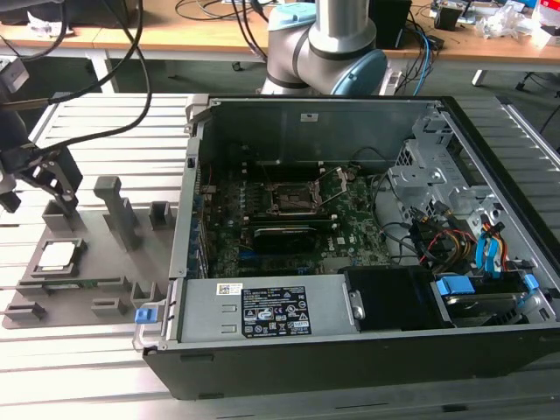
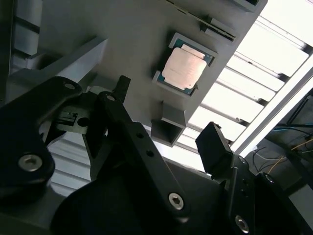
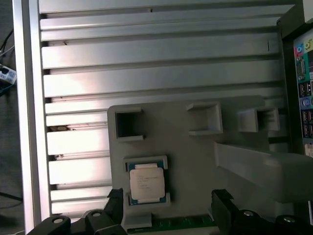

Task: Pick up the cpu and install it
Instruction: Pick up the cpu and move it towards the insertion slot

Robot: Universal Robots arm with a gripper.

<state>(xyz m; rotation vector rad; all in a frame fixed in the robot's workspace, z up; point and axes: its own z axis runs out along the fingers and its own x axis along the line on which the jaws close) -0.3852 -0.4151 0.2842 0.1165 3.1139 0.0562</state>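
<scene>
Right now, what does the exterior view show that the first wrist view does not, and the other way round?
Exterior view, not the first wrist view: the motherboard with its dark socket, and the arm. First wrist view, not the exterior: the coloured ports on the outer wall of the case. Both: the cpu in its pocket on the grey tray, with the open pincer near it, holding nothing.

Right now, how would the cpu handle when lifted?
The cpu looks thin and flat, so probably stiff and light. Its smooth metal top may be slippery. Lying flat in a recess of the tray, it shouldn't roll.
</scene>
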